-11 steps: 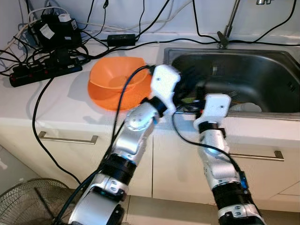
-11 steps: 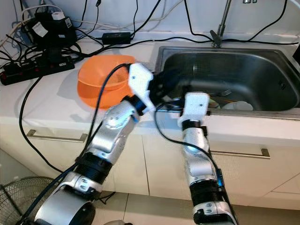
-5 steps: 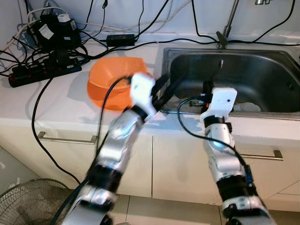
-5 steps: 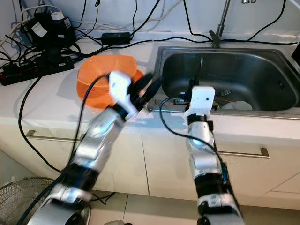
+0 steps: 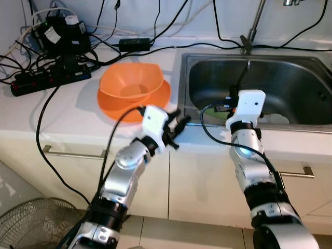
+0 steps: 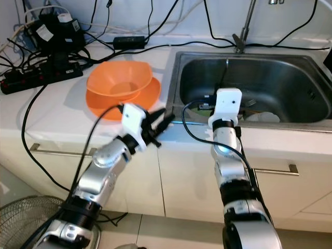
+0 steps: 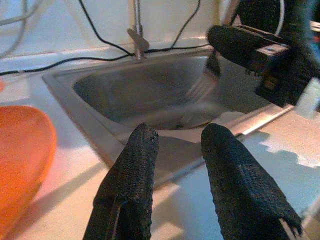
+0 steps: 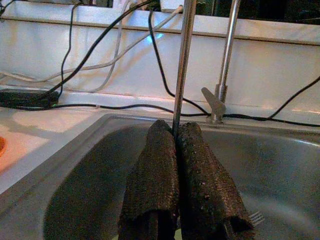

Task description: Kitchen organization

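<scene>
While the right gripper (image 8: 176, 145) stands over the front part of the steel sink (image 5: 290, 78), its jaws are pressed together on a thin metal utensil handle (image 8: 183, 60) that rises upright between the two black fingers (image 8: 152, 175). From the left wrist, the same utensil reads as a fork (image 7: 202, 85), its tines hanging inside the basin, blurred. A second fork's tines (image 8: 256, 217) lie on the sink floor near the fingers. A white dish (image 5: 275, 118) rests in the basin against the front wall, just beside the right wrist.

The left gripper (image 5: 179, 124) is at the front edge of the white surface (image 5: 62, 114), just left of the sink's front left corner, with its jaws parted and nothing between them; the left fingers (image 7: 135, 175) point toward the basin, apart from the fork. An orange bowl (image 5: 130, 83) sits in an orange plate (image 5: 158, 101) on the surface, left of the sink and behind the left gripper. A black power strip (image 5: 49, 80) and tangled cables (image 5: 57, 36) fill the far left corner of the surface, and the tap (image 5: 251, 31) stands at the sink's far edge. A fan grille (image 5: 31, 223) stands on the floor at lower left.
</scene>
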You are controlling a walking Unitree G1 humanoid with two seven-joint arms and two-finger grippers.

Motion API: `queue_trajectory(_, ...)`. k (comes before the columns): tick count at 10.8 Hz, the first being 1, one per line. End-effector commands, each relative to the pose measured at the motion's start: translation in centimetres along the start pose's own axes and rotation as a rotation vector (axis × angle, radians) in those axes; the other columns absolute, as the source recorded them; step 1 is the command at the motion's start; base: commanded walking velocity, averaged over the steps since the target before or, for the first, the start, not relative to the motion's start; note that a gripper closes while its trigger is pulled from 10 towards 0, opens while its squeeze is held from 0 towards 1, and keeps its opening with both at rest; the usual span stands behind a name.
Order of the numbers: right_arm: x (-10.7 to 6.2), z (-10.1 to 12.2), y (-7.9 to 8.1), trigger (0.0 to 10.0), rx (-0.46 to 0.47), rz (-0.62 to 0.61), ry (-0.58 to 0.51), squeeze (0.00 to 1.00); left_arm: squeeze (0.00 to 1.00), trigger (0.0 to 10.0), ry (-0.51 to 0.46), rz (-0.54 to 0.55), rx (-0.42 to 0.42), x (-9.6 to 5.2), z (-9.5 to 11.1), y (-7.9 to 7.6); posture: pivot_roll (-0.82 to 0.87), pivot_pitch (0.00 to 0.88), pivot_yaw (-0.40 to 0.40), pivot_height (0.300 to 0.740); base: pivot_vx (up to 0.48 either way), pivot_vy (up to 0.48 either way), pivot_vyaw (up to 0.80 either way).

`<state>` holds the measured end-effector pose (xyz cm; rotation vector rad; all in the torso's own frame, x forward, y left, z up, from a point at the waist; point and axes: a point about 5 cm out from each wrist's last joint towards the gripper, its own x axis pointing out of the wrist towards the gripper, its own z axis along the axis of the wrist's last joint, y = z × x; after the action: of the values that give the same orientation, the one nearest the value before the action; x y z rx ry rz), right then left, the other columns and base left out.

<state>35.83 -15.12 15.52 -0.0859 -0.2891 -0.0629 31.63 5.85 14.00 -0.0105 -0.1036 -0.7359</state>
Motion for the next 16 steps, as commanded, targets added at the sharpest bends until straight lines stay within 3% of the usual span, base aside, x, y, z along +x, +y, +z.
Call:
queue_trajectory(1, 0.4, 0.3, 0.1, 10.0, -0.011, 0.007, -0.012, 0.00, 0.00, 10.0, 0.023, -0.016, 0.015, -0.1, -0.2, -0.3, 0.07, 0.000, 0.064, 0.740, 0.000, 0.000, 0.00)
queue_trajectory(4, 0.5, -1.0, 0.8, 10.0, -0.030, 0.050, 0.049, 0.00, 0.00, 10.0, 0.076, -0.053, 0.035, -0.3, -1.2, -1.1, 0.08, 0.000, 0.063, 0.740, 0.000, 0.000, 0.00)
queue_trajectory(10, 0.4, -2.6, 1.1, 10.0, -0.037, 0.066, 0.129, 0.00, 0.00, 10.0, 0.088, -0.056, 0.039, -0.4, -1.4, -1.5, 0.09, 0.000, 0.057, 0.740, 0.000, 0.000, 0.00)
queue_trajectory(11, 0.4, -2.6, 1.1, 10.0, -0.037, 0.068, 0.128, 0.62, 0.00, 10.0, 0.087, -0.053, 0.038, -0.4, -1.4, -1.5, 0.09, 0.000, 0.057, 0.740, 0.000, 0.000, 0.00)
queue_trajectory(12, 0.4, -2.6, 1.1, 10.0, -0.036, 0.067, 0.127, 0.85, 0.00, 10.0, 0.087, -0.051, 0.038, -0.3, -1.4, -1.5, 0.09, 0.000, 0.056, 0.740, 0.000, 0.000, 0.00)
queue_trajectory(15, 0.5, -2.5, 1.1, 10.0, -0.042, 0.064, 0.123, 0.80, 0.00, 10.0, 0.090, -0.049, 0.040, -0.3, -1.4, -1.5, 0.09, 0.000, 0.053, 0.740, 0.000, 0.000, 0.00)
queue_trajectory(16, 0.7, -2.4, 1.1, 10.0, -0.042, 0.063, 0.117, 0.00, 0.00, 10.0, 0.091, -0.048, 0.044, -0.2, -1.4, -1.5, 0.09, 0.000, 0.053, 0.740, 0.000, 0.000, 0.00)
